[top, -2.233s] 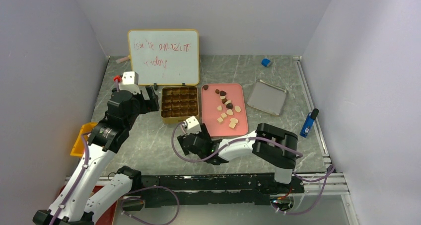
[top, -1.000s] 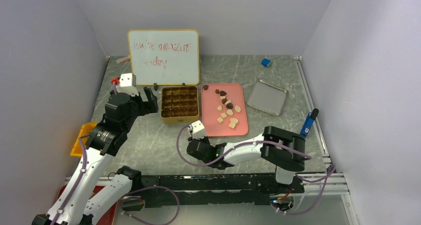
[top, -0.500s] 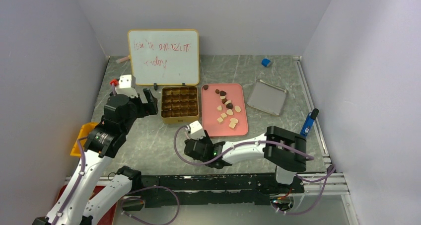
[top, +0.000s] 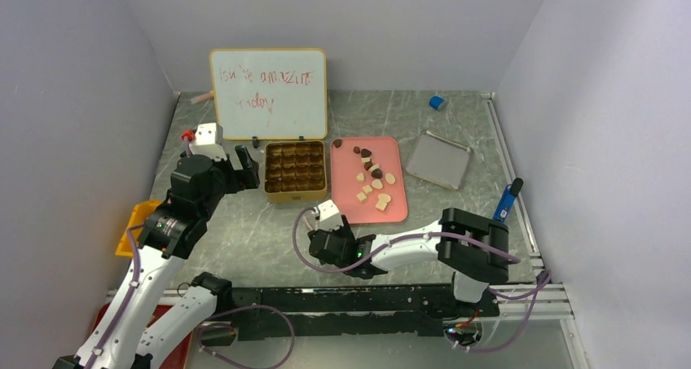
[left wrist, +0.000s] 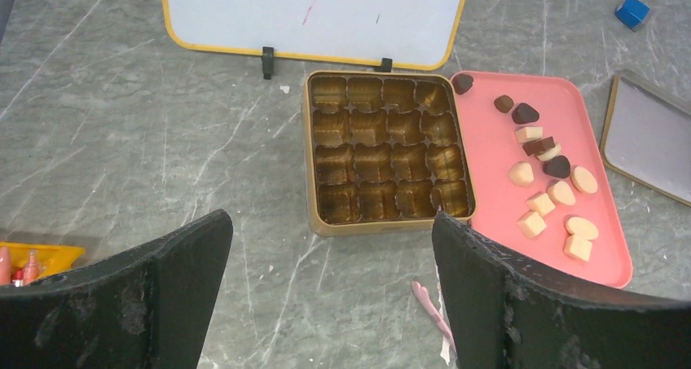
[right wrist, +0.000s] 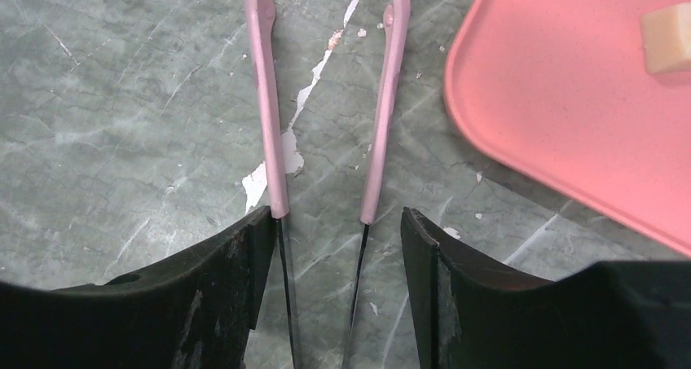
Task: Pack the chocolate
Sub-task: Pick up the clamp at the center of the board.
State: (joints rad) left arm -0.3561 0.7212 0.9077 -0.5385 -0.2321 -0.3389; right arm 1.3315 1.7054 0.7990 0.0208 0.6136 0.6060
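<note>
The chocolate point(top: 371, 177), dark brown and tan small pieces, lies on a pink tray point(top: 393, 210), also in the left wrist view point(left wrist: 546, 173). An empty gold compartment box point(top: 295, 171) sits left of the tray. My right gripper point(top: 322, 228) is low over the table near the tray's front left corner. Its jaws point(right wrist: 338, 222) are open around pink-tipped tweezers point(right wrist: 267, 125); the left arm touches the left finger, the right arm stands apart from its finger. My left gripper point(top: 244, 161) is open and empty, raised left of the box point(left wrist: 389, 153).
A whiteboard point(top: 267, 92) stands behind the box. A silver tray point(top: 438, 159) lies right of the pink tray. A blue cap point(top: 437, 103) is at the back, a blue marker point(top: 507, 202) at the right edge, a yellow bin point(top: 134, 226) at the left.
My right gripper has slid a little toward the near edge and to the right, staying low by the tray corner. The left arm has barely shifted.
</note>
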